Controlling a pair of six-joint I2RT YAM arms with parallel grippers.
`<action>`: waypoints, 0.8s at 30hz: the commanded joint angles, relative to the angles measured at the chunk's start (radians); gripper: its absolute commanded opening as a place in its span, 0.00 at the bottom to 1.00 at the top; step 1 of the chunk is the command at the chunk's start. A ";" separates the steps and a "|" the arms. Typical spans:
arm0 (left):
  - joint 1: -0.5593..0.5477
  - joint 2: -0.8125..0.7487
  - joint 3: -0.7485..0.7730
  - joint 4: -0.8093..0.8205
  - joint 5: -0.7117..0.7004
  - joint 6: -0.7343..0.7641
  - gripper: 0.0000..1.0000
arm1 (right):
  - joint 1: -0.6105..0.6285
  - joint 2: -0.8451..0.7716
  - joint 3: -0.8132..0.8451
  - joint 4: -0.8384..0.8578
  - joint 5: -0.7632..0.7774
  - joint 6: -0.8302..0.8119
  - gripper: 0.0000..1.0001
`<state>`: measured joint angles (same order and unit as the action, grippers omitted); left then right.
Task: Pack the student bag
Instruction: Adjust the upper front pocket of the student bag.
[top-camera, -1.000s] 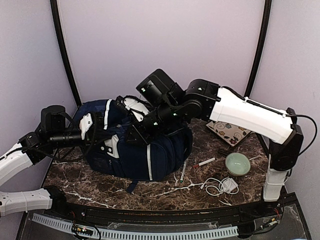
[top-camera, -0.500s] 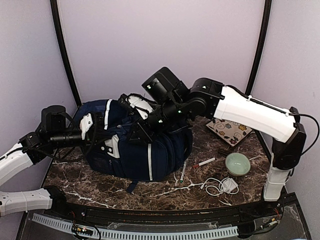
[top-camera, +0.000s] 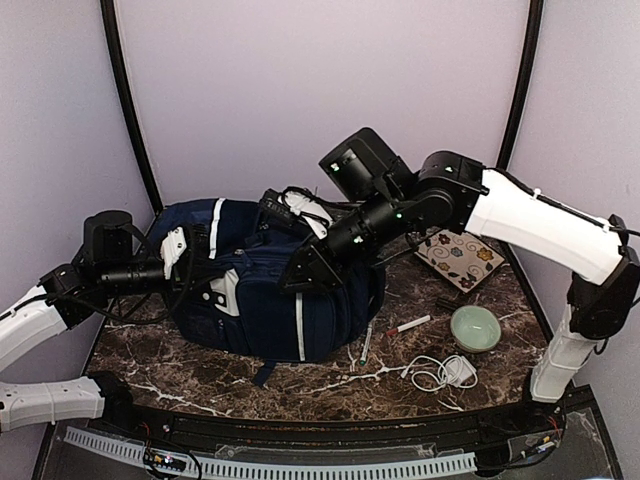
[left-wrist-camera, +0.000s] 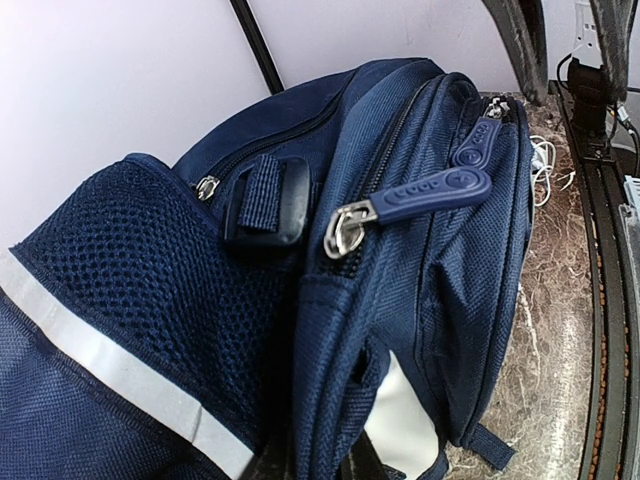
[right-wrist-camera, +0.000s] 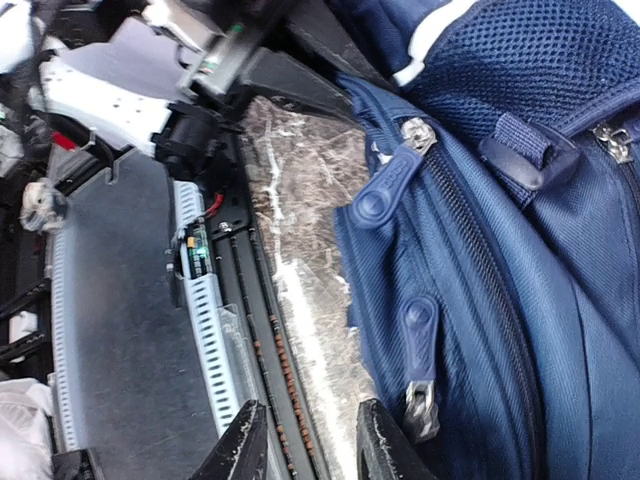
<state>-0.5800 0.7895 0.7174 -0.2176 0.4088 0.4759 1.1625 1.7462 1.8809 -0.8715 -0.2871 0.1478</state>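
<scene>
Right end effector (right-wrist-camera: 305, 445), slightly spread and empty, hovers beside the student bag (right-wrist-camera: 520, 250); closing off-line, I could miss the zipper pull (right-wrist-camera: 418, 335) at one o'clock.

Soft, even light fills the overhead view; pale walls (top-camera: 300, 90) read bright, and only a faint shadow sits under the student bag (top-camera: 270, 310); the marble tabletop (top-camera: 330, 385) carries a mild sheen, stronger in the left wrist view; the right wrist view is softer, the left claw blurred at its upper left.
</scene>
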 joint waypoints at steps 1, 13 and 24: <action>-0.008 0.010 -0.015 0.069 0.102 -0.048 0.00 | -0.020 -0.063 -0.025 0.080 -0.086 0.018 0.31; -0.009 0.012 -0.021 0.065 0.103 -0.048 0.00 | -0.024 0.084 0.117 -0.023 0.095 -0.027 0.40; -0.009 0.014 -0.022 0.067 0.107 -0.046 0.00 | -0.024 0.122 0.101 -0.051 0.049 -0.093 0.29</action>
<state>-0.5797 0.7998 0.7170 -0.2077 0.4061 0.4778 1.1446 1.8484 1.9820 -0.8967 -0.2100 0.0895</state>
